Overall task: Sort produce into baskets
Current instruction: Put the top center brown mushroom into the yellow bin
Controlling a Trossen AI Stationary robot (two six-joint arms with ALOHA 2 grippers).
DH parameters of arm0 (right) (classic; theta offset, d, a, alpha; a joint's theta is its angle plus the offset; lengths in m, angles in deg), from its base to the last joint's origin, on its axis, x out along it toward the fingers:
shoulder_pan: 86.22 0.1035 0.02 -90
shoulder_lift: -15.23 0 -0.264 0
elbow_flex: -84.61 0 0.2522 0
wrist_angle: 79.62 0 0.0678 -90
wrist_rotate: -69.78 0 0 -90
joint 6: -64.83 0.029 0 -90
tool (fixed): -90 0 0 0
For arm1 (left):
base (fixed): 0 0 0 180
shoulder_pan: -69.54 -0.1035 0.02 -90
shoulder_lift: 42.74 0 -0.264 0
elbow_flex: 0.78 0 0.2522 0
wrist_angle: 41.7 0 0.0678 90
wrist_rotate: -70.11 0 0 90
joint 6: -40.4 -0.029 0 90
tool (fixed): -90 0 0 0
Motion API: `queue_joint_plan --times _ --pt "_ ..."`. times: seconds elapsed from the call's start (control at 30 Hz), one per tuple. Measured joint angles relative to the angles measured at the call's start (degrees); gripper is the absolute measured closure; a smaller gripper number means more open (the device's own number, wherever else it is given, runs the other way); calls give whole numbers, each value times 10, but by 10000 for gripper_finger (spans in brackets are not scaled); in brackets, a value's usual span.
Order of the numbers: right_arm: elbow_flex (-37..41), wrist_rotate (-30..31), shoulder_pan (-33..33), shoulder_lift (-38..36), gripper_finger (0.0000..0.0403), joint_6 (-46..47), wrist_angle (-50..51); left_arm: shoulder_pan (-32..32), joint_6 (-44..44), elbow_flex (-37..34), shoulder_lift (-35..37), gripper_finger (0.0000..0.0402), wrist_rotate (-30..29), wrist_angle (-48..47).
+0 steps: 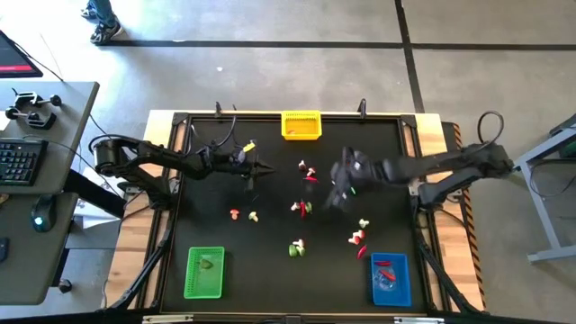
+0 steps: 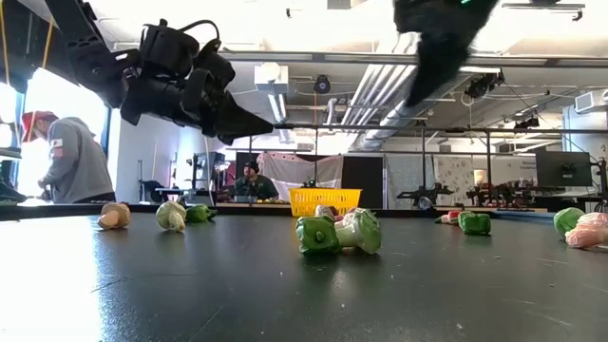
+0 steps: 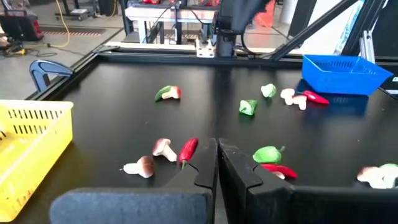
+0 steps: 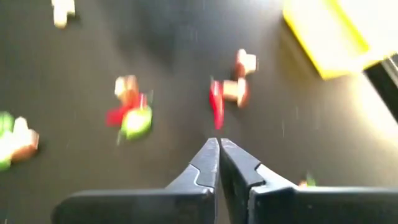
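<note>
Small toy produce lies scattered on the black table [image 1: 207,193]: a red chili [image 1: 310,179] beside mushrooms [image 1: 306,167], a red and green cluster [image 1: 301,208], and more pieces toward the right near side [image 1: 359,238]. The yellow basket [image 1: 301,124] stands at the far edge, the green basket [image 1: 204,272] near left with a green piece in it, and the blue basket [image 1: 391,279] near right with red pieces. My left gripper [image 1: 267,168] hovers shut left of the chili [image 3: 188,149]. My right gripper [image 1: 337,193] is shut and holds nothing, above the table's middle, right of the chili [image 4: 216,102].
Two mushrooms [image 1: 243,215] lie near the left gripper, and green pieces [image 2: 337,233] sit at the table's middle near side. Black frame rails edge the table. A desk with a keyboard [image 1: 18,162] stands off to the left. People show in the room beyond the table [image 2: 71,157].
</note>
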Motion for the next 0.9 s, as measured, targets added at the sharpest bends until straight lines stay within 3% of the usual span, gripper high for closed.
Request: queue_joint_plan --times 0.23,0.4,0.6,0.73,0.9 --pt "0 -107 -131 108 397 -99 -150 -3 -12 -16 0 401 -21 2" --pt "0 -116 -187 197 381 -95 -180 -3 -21 -25 0 401 -46 -1" --pt "1 -112 -217 242 313 -95 -190 -3 -22 -25 0 401 -56 1" --pt "1 -142 -221 247 266 -105 -203 -3 -22 -25 0 401 -56 0" --pt "1 -173 -221 249 240 -109 -211 -3 -22 -25 0 401 -56 0"
